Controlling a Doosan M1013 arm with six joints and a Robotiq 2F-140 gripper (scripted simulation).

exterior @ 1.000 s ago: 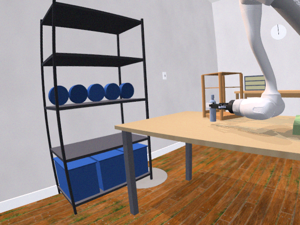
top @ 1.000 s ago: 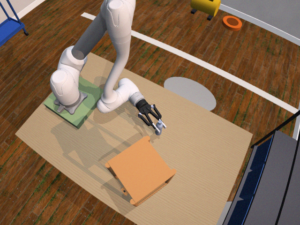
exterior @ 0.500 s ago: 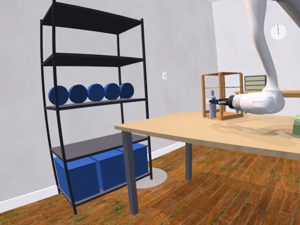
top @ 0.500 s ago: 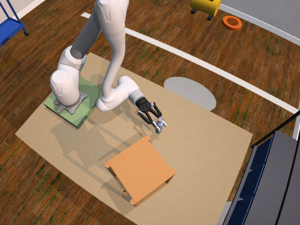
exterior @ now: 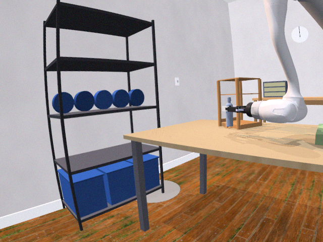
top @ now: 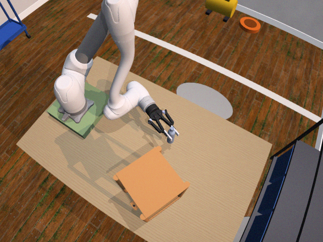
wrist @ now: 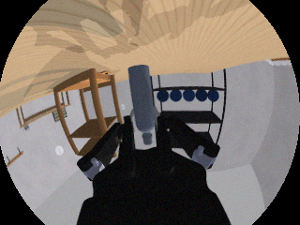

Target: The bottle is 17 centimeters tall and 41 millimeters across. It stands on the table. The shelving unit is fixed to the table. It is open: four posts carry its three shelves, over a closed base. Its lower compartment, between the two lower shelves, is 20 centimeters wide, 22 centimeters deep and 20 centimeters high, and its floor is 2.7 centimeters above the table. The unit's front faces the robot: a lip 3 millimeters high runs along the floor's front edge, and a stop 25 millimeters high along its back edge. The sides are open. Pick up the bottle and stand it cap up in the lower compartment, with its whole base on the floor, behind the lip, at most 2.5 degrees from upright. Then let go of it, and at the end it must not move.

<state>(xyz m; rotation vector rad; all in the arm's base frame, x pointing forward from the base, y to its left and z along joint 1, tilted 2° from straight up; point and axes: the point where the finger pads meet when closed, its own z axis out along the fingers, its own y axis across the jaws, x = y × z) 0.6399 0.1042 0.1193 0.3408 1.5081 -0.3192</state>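
The blue-grey bottle (top: pixel 171 134) stands upright, cap up, with its base near the table top, a little in front of the wooden shelving unit (top: pixel 152 183). My gripper (top: pixel 172 132) reaches in level from the side and is shut on the bottle's upper body. In the exterior view the bottle (exterior: pixel 228 112) shows in front of the unit (exterior: pixel 239 103), with my gripper (exterior: pixel 232 109) around it. In the wrist view the bottle (wrist: pixel 142 107) sits between my fingers and the unit (wrist: pixel 86 115) is off to the left. The lower compartment's floor is hidden from above.
The green base block (top: pixel 81 114) under the arm lies at the table's far left. A tall black rack (exterior: pixel 101 112) with blue discs and boxes stands on the floor beyond the table's edge. In the top view the rack is at the right.
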